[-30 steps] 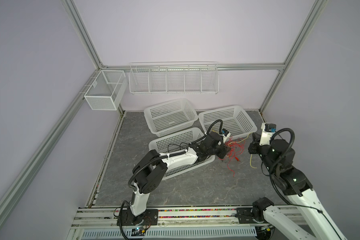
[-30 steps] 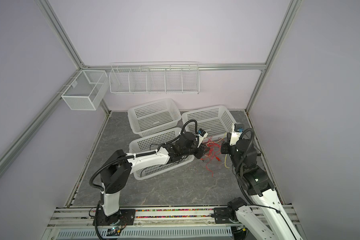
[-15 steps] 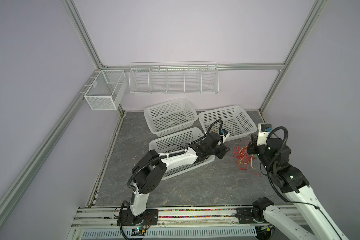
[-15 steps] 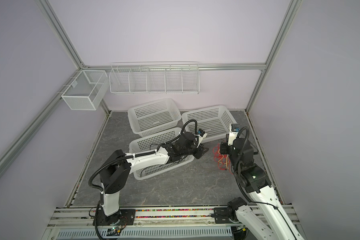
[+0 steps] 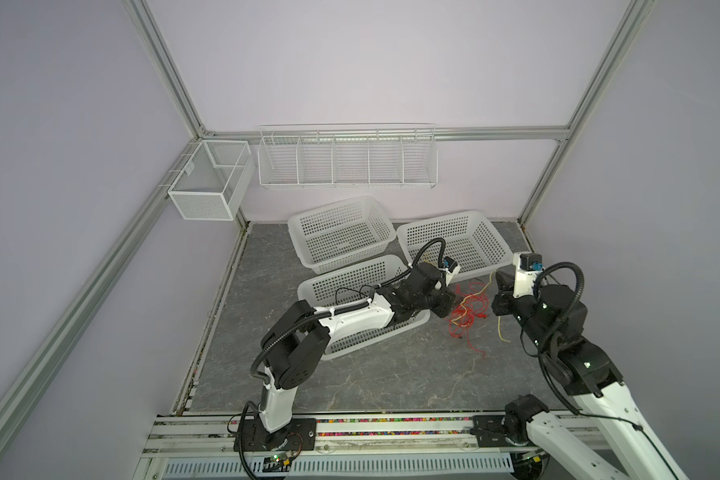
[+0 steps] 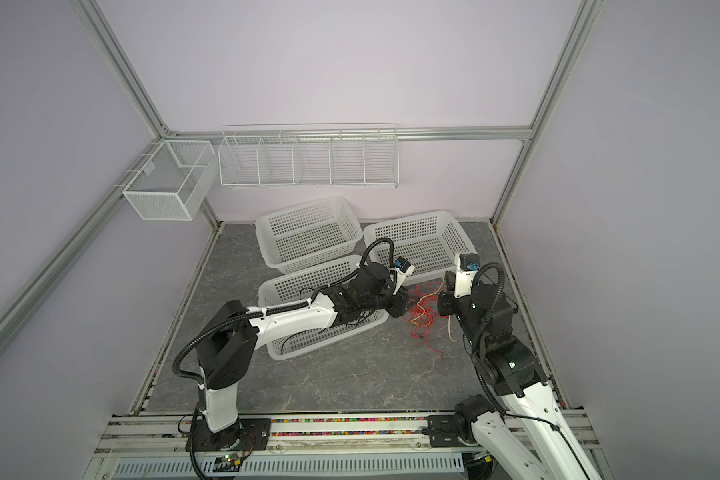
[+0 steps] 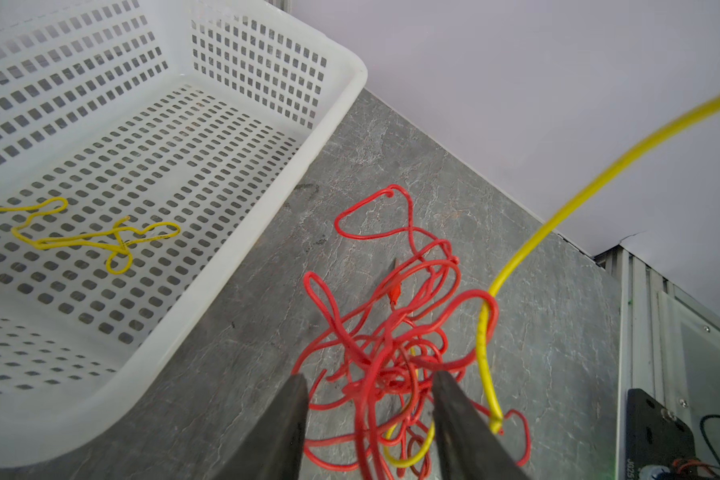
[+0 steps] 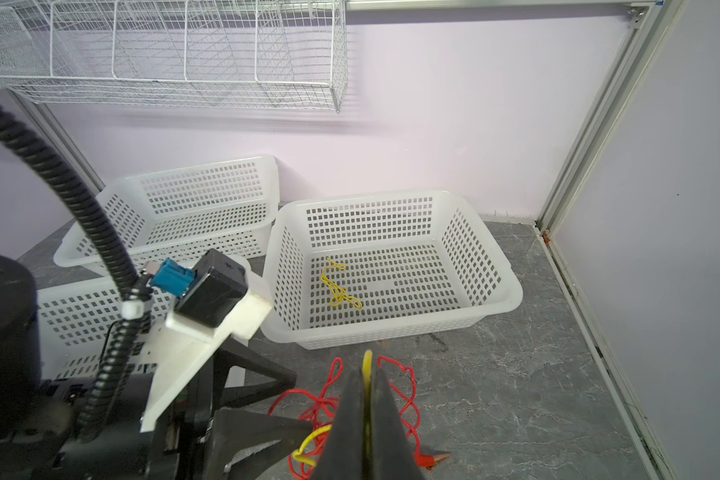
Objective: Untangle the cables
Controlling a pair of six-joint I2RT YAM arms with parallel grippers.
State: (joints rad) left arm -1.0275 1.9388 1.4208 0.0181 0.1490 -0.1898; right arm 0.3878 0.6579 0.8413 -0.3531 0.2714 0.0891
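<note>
Red cables: the red cables (image 5: 466,309) lie in a knotted heap on the grey floor (image 5: 350,374), between the two grippers and just in front of the far right basket (image 8: 391,332).
Left gripper: the left gripper (image 7: 368,378) is spread, with one finger on each side of the heap. Red loops and a bit of yellow lie loose in the gap, and it pinches nothing.
Right gripper: the right gripper (image 8: 366,368) is pressed together on a yellow cable (image 7: 558,216), which rises in a long arc out of the heap.
Snag: close to the heap the yellow cable passes through a red loop, and red strands cross over its lower part.
Red clip: a small red clip (image 8: 431,459) lies on the floor beside the heap.
Far right basket: it holds one crinkled yellow wire (image 8: 339,291) on its bottom, well apart from the heap.
Far left basket: the far left basket (image 5: 337,232) sits tilted, close against the other two.
Near basket: the near basket (image 5: 350,282) lies under the left arm, which hides much of it. Thin black loops (image 6: 285,338) show there.
Wall: a wire shelf (image 5: 346,166) and a mesh box (image 5: 208,187) hang above the baskets.
Blocked view: in the right wrist view the left arm's camera mount and hose cover most of the near basket.
</note>
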